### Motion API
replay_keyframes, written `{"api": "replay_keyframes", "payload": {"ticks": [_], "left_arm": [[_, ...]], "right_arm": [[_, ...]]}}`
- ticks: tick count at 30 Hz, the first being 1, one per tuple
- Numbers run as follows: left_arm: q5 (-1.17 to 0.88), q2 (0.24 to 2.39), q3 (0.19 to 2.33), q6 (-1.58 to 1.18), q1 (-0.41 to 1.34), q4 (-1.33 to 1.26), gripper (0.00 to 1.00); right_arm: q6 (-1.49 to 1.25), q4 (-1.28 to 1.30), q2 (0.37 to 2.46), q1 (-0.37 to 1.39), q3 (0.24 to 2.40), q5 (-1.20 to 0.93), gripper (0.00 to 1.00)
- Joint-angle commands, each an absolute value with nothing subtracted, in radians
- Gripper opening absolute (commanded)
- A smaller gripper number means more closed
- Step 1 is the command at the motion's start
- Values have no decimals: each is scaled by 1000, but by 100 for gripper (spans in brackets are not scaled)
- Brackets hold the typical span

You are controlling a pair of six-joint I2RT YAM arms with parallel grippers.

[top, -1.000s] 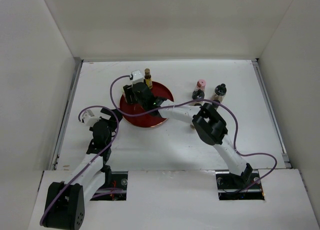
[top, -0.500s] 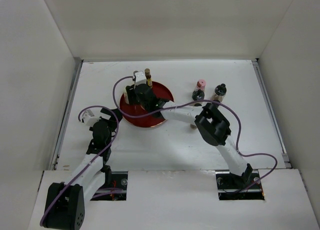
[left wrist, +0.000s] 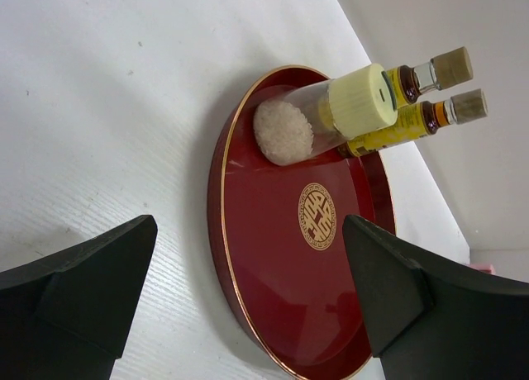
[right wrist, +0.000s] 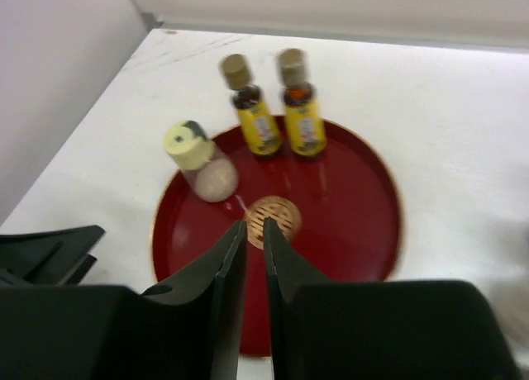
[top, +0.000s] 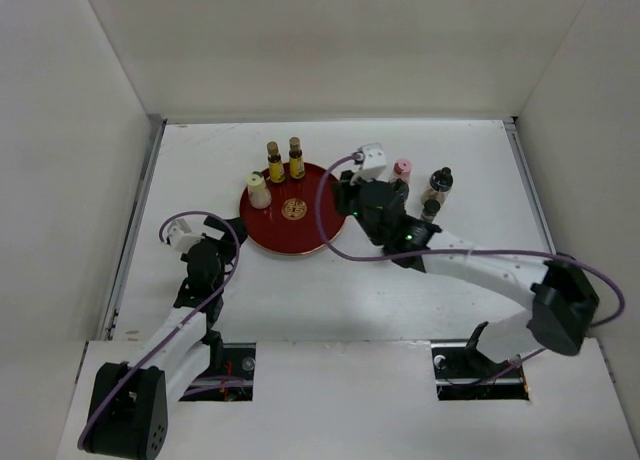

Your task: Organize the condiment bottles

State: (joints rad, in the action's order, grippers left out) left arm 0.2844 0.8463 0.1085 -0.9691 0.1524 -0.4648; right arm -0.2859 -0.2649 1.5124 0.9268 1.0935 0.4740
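While the right gripper (right wrist: pixel 254 228) is hanging at the right side of the round red tray (top: pixel 318 185) and pointing across it, its two fingers are sitting almost together, with only a thin slit between them and nothing held. Three of the condiment bottles are standing on the far-left part of that tray. A cream-capped shaker (top: pixel 258 190) with pale grains inside is sitting nearest the left rim. A slim yellow bottle (top: pixel 274 164) and a second slim yellow bottle (top: pixel 296 158) are standing just beside each other at the back rim. The gold emblem (top: pixel 293 209) in the tray's middle is showing bare.

Several more bottles are waiting off the tray on the white table (top: pixel 470 145), to its right: a pink-capped bottle (top: pixel 402 167) and, near it, dark-capped ones (top: pixel 438 184). The right arm's wrist is lying between the tray and this group, crowding close against the pink-capped bottle in the overhead view and hiding the table just in front of it. A purple cable (top: pixel 319 212) from that wrist is looping over the tray's right edge.

The left gripper (left wrist: pixel 250 228) is sitting low near the tray's near-left side, apart from the rim, its fingers spread wide and empty, facing the cream-capped shaker. White walls (top: pixel 70 180) are closing in the table on three sides.
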Motion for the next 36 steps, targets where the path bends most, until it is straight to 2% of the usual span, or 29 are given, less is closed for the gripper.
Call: {"api": "replay_keyframes", "payload": {"ticks": [1, 4, 8, 14, 19, 31, 35, 36], "left_arm": [[298, 850, 127, -962, 159, -503, 100], [298, 850, 129, -962, 162, -503, 100], [310, 871, 135, -959, 166, -506, 100], [318, 871, 138, -957, 176, -508, 100], [333, 857, 137, -950, 182, -505, 100], [333, 851, 137, -948, 185, -503, 100], [319, 864, 138, -948, 179, -508, 100], [325, 864, 138, -948, 183, -508, 100]], "right_arm": [[-333, -129, 1376, 878, 948, 569, 22], [-377, 24, 1260, 838, 856, 595, 32], [-426, 187, 1178, 832, 798, 630, 64], [-483, 284, 1137, 834, 755, 667, 75], [-492, 265, 1175, 829, 742, 658, 76], [-433, 117, 1307, 803, 761, 612, 68], [-413, 98, 1342, 791, 770, 615, 57], [-411, 98, 1344, 788, 769, 626, 50]]}}
